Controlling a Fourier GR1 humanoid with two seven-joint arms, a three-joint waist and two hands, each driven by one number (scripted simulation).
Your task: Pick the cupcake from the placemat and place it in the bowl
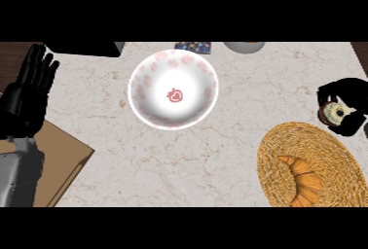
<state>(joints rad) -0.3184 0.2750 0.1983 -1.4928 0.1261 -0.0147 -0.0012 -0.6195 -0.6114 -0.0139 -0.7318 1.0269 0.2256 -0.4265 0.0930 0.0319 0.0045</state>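
A: What sort of surface is this?

B: A pale marble counter (215, 160) with thin brown veins. A brown wooden board (64, 160) covers its lower left corner, and a dark slab (86, 47) sits at the upper left edge.

A: Anything to read?

B: Only pictures. The white bowl (195, 80), upper centre, has 1 red strawberry in its middle and pink ones round its wall. A small blue patterned thing (194, 46) at the top edge is too small to make out, and beside it is a pale round vessel (244, 46).

A: And the cupcake?

B: At the right edge, cupcake (333, 114) held in the right hand (351, 92), whose fingers curl round it, just past the upper rim of the woven placemat (287, 141). A croissant (305, 180) lies on that mat.

A: The other hand?

B: The left hand (25, 107) rests at the left edge, fingers straight and up.
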